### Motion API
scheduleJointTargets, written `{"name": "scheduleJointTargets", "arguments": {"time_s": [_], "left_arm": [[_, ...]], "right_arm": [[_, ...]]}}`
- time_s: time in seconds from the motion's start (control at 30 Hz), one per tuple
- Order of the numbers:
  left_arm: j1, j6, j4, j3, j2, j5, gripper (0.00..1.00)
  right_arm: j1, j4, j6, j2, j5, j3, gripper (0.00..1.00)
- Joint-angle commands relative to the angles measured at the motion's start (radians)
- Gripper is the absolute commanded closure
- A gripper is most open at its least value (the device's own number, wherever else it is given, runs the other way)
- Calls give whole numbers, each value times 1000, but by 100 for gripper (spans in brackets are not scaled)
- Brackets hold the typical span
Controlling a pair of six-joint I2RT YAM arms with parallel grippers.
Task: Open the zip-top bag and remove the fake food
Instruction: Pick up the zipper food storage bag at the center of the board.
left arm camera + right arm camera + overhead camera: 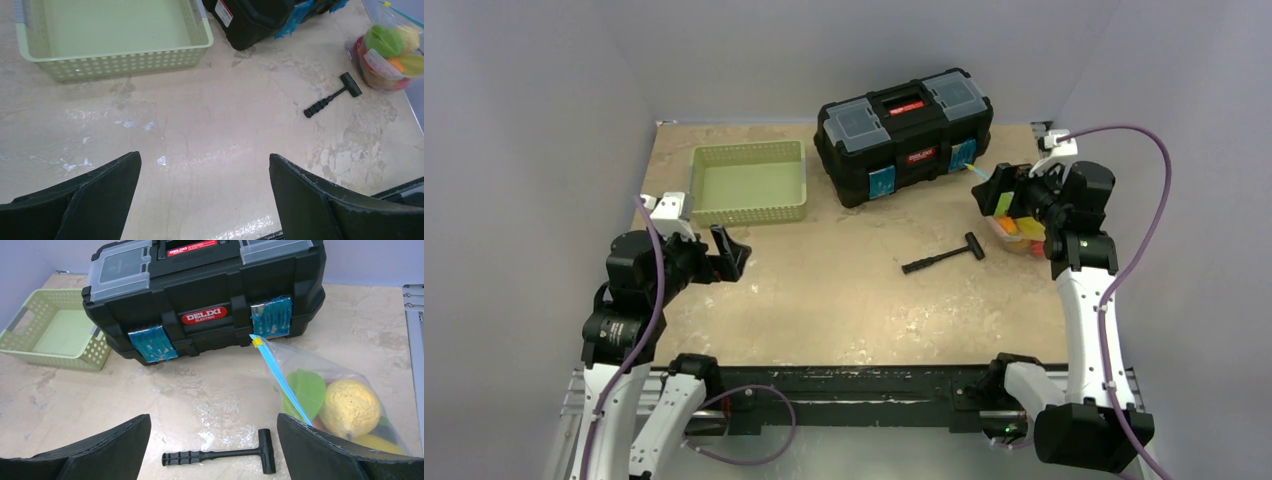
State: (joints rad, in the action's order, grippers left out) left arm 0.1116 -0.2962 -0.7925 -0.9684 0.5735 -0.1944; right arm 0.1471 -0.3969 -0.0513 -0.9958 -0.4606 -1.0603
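Both pincers are released, jaws spread wide, nothing between them. Left gripper (727, 252) hangs over the near-left part of the worktop (824, 300), just in front of the green basket (749, 182), which sits near the far-left corner. Right gripper (999, 190) hangs by the right edge, over the zip-top bag (345, 375); contact with the bag can't be told.

The bag lies at the right edge of the worktop, just right of and nearer than the black toolbox (904, 130) at the far edge. Its teal-blue zip strip (281, 379) runs slanted, with the yellow slider (257, 342) at the end nearest the toolbox. The fake food (350, 407) is inside the bag: yellow, green and orange pieces show through the plastic.

A black hammer (944, 258) lies on the worktop just left of the bag, apart from it.
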Motion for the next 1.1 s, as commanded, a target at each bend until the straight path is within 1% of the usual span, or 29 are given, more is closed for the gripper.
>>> {"name": "scheduleJointTargets", "arguments": {"time_s": [0.0,0.27,0.37,0.43,0.5,0.57,0.6,0.63,0.73,0.8,0.93,1.07], "left_arm": [[-1,-10,41,24,4,-93,0],[-1,-26,47,40,-6,-133,0],[-1,-46,49,33,-12,-168,0],[-1,-56,54,36,-17,-182,0],[-1,-64,59,41,-18,-196,0],[-1,-72,70,47,-18,-212,0],[-1,-77,76,52,-20,-218,0],[-1,-82,81,56,-20,-225,0],[-1,-120,90,57,-23,-246,0],[-1,-159,119,62,-25,-287,0],[-1,-219,182,83,-23,-343,0],[-1,-226,187,93,-25,-353,0]], "right_arm": [[10,-2,-7,8,1,-35,1],[10,-46,45,7,-2,-59,1],[10,-75,104,4,-12,-75,1],[10,-107,188,0,-55,-86,1],[10,-172,326,-6,-137,-104,1],[10,-267,541,-11,-251,-127,1],[10,-315,615,-14,-267,-144,1],[9,-347,651,-17,-260,-157,1],[9,-405,709,-45,-194,-207,1],[11,-372,644,-63,-111,-224,1],[7,-331,658,-124,26,-250,1],[-40,-319,659,-229,218,-267,10]]}}
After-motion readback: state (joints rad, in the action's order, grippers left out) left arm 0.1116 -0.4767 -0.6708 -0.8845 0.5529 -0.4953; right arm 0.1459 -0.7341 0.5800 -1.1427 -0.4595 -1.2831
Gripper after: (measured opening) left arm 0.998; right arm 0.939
